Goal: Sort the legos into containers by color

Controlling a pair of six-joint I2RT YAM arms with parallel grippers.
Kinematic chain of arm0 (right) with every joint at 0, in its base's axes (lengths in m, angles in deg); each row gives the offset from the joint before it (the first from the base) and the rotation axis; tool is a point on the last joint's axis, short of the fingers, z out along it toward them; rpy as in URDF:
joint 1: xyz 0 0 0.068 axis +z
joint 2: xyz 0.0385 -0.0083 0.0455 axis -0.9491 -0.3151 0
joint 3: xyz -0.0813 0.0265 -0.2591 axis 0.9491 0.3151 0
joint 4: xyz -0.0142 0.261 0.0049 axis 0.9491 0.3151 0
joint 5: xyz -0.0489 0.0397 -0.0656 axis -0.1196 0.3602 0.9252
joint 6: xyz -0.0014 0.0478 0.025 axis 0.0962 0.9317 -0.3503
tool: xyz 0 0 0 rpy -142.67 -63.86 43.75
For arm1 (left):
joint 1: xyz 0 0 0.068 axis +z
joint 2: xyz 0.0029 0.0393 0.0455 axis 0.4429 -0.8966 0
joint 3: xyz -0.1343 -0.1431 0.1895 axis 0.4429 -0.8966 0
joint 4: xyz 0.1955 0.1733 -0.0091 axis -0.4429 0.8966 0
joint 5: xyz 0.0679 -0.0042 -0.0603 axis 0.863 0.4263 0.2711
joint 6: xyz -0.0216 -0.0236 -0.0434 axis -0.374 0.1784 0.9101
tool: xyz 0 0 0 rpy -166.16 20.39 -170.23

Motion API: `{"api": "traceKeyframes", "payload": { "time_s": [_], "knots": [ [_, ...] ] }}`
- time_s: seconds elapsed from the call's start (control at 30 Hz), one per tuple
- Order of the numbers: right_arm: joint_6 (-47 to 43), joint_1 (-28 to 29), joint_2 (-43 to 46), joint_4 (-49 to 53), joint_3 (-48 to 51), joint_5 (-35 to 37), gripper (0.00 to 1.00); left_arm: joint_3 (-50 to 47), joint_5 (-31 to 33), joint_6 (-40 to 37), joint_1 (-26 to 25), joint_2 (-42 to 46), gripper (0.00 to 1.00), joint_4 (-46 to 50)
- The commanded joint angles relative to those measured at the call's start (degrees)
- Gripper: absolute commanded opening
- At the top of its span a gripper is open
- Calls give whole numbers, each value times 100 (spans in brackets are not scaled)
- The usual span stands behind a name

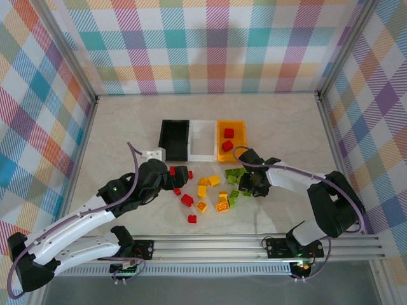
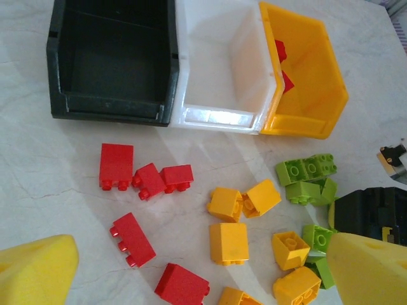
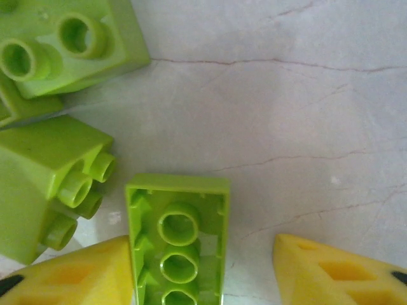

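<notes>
Legos [image 1: 210, 190] lie loose on the table [image 1: 121, 133], just in front of three bins in a row: black bin [image 1: 173, 140], white bin [image 1: 203, 138], orange-yellow bin [image 1: 240, 152] (two red bricks [image 1: 227, 146] inside, half hidden behind its wall from the left wrist). Left gripper [image 2: 203, 270]: fingers spread wide, holding nothing, above reds and yellows. Right gripper [image 3: 200, 251]: fingers partly open astride an upturned green brick [image 3: 178, 235]. One finger touches it, the other stands apart. Brick's near end is cut off.
</notes>
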Motion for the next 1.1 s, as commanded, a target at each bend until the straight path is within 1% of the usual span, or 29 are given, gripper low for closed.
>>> {"api": "traceKeyframes", "payload": {
  "time_s": [0.0,0.27,0.43,0.5,0.57,0.63,0.7,0.83,0.9,0.97,1.07],
  "knots": [
    [66,30,-111,215,-80,172,52,-121,213,22,-19,107,100,174],
    [-49,30,122,156,50,244,35,-247,408,93,-19,146,100,276],
    [-361,21,824,264,53,440,30,-268,563,22,-22,218,100,418],
    [-586,27,1221,245,37,408,28,-300,597,37,-19,258,100,487],
    [-817,30,1585,193,-68,279,26,-360,587,43,-21,312,100,535],
    [-1095,43,1645,115,-416,-14,24,-440,569,66,-24,383,100,575],
    [-1278,158,1349,86,-971,-206,24,-533,527,104,-25,450,100,630],
    [-1575,595,158,-99,-2387,-367,25,-586,471,182,-19,537,100,787],
    [-1569,636,-566,-200,-3052,-587,26,-573,409,129,-21,595,100,864],
    [-1564,645,-1204,-256,-3637,-557,26,-560,411,136,-20,629,100,964],
    [-1529,636,-2109,-44,-4572,-450,28,-559,339,115,-21,622,100,1059]
  ]
}}
